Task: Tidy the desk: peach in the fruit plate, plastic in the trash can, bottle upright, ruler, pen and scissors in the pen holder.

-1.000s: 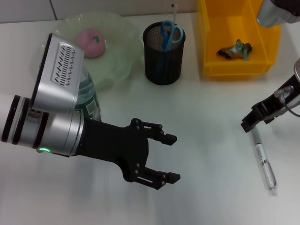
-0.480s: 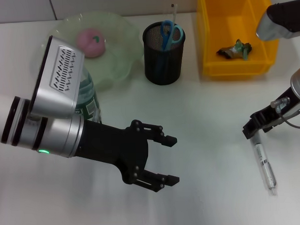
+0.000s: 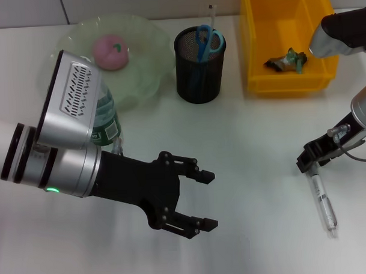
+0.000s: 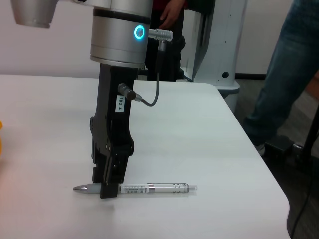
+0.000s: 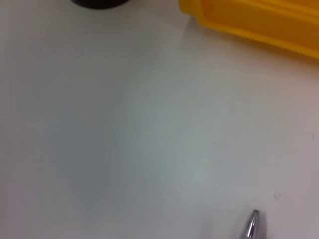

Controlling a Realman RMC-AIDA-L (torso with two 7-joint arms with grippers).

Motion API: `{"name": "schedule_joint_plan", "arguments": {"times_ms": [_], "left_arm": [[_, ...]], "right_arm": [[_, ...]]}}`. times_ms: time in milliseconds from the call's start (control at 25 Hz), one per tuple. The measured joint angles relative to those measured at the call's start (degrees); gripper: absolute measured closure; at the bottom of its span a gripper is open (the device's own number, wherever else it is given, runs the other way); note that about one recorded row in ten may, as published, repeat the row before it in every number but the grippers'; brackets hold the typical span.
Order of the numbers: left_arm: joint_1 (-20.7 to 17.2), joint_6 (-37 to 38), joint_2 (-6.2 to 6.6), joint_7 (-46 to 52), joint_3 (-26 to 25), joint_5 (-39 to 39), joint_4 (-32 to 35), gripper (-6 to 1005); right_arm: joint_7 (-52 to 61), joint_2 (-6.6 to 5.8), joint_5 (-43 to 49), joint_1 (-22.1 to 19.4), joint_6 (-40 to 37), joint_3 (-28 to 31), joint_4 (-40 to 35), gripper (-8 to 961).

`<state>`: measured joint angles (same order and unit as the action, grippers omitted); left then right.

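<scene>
— Since the right gripper (image 3: 308, 160) sits down at the tip end of the pen (image 3: 322, 199), what worries you most?

— The hold. In the left wrist view its fingers (image 4: 110, 172) stand on the table right at the pen (image 4: 149, 188) near the point, but I cannot tell whether they have closed on it. A pinch that far from the middle could let the long end droop or swing on the lift, or let the pen roll away.

— And the edges?

— The pen lies well in from the table's right edge (image 4: 259, 159), so a short roll that way wouldn't drop it off.

— Room to carry it?

— The holder (image 3: 200, 64) is well apart, across bare table. The yellow bin (image 3: 289, 79) stands just beside the route, and scissors (image 3: 206, 40) already fill part of the holder's mouth, so a tilted pen could catch on the rim.

— The left gripper (image 3: 198, 198)?

— Spread wide, holding nothing, hovering mid-table in front of the bottle (image 3: 104, 125). It leaves the path free.
</scene>
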<state>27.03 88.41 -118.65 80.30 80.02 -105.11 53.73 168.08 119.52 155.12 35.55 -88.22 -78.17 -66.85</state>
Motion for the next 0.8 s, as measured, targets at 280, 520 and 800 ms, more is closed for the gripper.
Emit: {"name": "schedule_joint_plan", "arguments": {"times_ms": [280, 520, 800], "left_arm": [[-0.13, 0.00, 0.06, 0.02, 0.05, 0.00, -0.27, 214], [-0.40, 0.09, 0.09, 0.04, -0.02, 0.00, -0.30, 215], [-0.61, 0.18, 0.10, 0.01, -0.36, -0.02, -0.38, 216]], "right_arm": [[-0.08, 0.00, 0.00, 0.12, 0.53, -1.39, 0.21, 569], [0.12, 0.00, 0.19, 0.27, 1.57, -2.56, 1.26, 606], [-0.13, 0.00, 0.16, -1.49, 2.07, -2.85, -1.24, 747]]}}
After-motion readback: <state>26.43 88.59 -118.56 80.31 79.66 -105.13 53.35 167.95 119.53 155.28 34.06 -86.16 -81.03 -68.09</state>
